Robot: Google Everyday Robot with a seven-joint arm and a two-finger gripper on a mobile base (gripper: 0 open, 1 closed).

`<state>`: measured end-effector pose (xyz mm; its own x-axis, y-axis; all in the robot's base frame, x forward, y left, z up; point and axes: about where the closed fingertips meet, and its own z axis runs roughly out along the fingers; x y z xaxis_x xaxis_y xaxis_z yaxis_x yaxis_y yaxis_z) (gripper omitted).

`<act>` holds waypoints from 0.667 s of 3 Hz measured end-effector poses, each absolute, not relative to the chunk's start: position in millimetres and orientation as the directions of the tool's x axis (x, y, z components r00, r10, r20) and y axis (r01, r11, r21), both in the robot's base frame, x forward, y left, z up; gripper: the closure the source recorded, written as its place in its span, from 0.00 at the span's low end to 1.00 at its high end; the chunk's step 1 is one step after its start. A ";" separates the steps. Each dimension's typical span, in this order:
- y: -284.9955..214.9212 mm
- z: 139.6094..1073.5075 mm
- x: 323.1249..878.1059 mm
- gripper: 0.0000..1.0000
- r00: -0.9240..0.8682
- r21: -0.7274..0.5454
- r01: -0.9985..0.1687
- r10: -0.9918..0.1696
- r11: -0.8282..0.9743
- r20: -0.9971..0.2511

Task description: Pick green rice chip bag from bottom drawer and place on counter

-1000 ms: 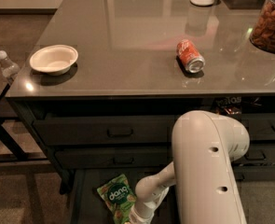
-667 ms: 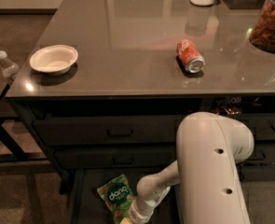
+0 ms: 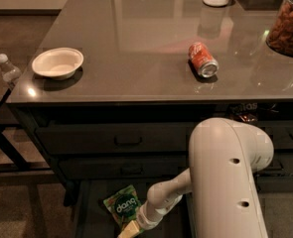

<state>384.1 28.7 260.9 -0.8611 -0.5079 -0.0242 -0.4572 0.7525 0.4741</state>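
The gripper (image 3: 129, 229), whose opening I cannot tell, sits at the green rice chip bag's (image 3: 121, 205) lower-right corner and should centre over the bag before gripping

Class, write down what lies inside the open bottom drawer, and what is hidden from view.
Inside the bottom drawer lies the green rice chip bag, with the claw at its lower right corner. The robot arm covers the drawer's right side, so anything there is hidden.
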 end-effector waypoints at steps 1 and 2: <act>29.6 260.5 386.4 0.00 -0.864 0.472 -0.456 -0.503 0.754 -0.031; 32.0 256.6 386.6 0.00 -0.868 0.478 -0.450 -0.495 0.755 -0.035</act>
<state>386.6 32.0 256.6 -0.8682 -0.4949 -0.0352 -0.4496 0.7547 0.4777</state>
